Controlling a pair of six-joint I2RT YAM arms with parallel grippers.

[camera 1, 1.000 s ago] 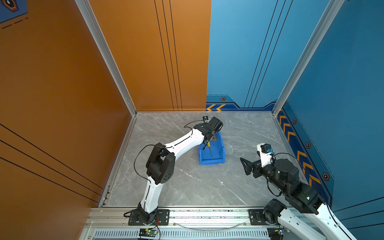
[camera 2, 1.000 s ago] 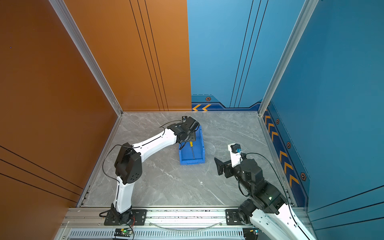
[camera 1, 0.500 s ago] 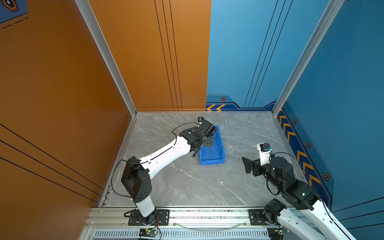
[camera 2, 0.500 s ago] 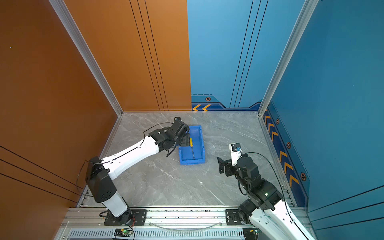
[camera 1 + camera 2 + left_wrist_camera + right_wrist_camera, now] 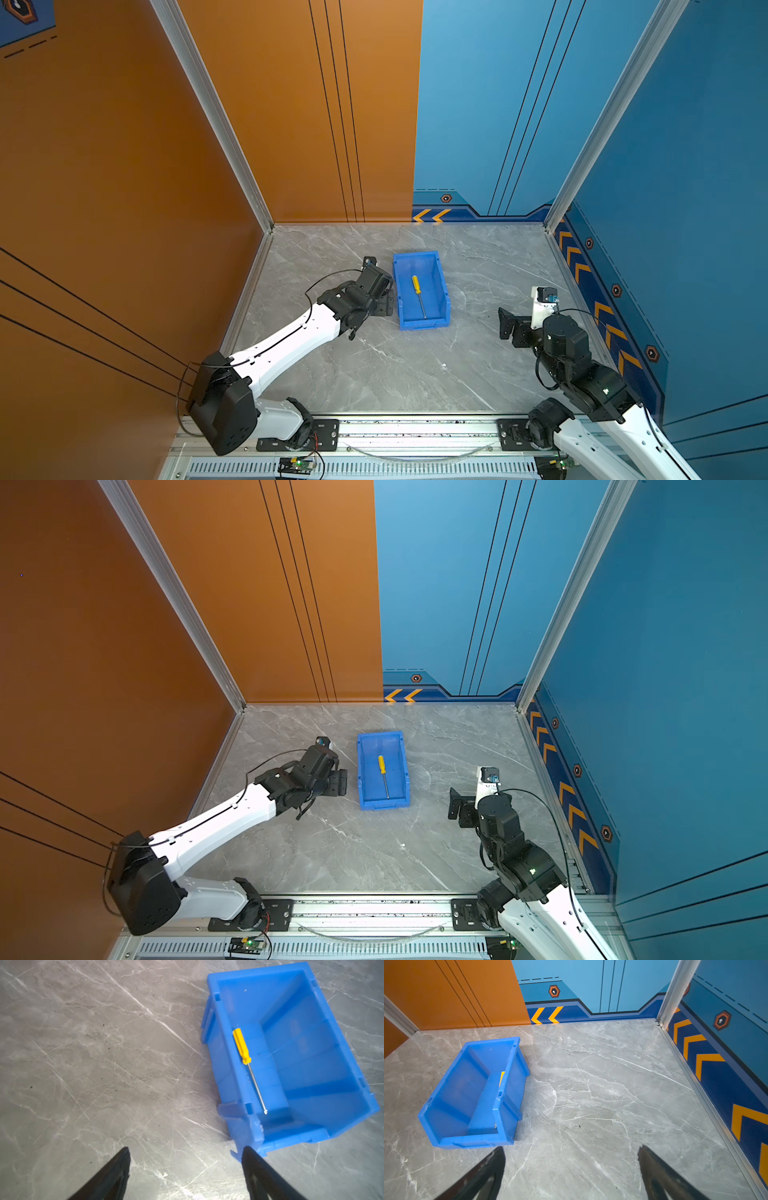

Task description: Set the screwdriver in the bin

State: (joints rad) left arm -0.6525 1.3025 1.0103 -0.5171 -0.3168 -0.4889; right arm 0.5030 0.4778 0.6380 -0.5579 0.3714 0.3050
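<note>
A: Screwdriver, slim, yellow plastic handle, silver shaft (image 5: 418, 294) – where?
B: Flat on the floor of the small blue plastic bin (image 5: 442, 291), handle toward the far wall, on the grey marble worktop (image 5: 399, 374)
A: Pincers?
B: Left pincer (image 5: 185, 1167) spread wide, empty, just left of the bin; right pincer (image 5: 571, 1169) also spread, empty

Open marble floor (image 5: 395, 374) all around the lone bin (image 5: 442, 291).

Bin (image 5: 441, 291) bright blue; screwdriver (image 5: 415, 283) handle yellow; tabletop (image 5: 374, 365) grey marbled.
</note>
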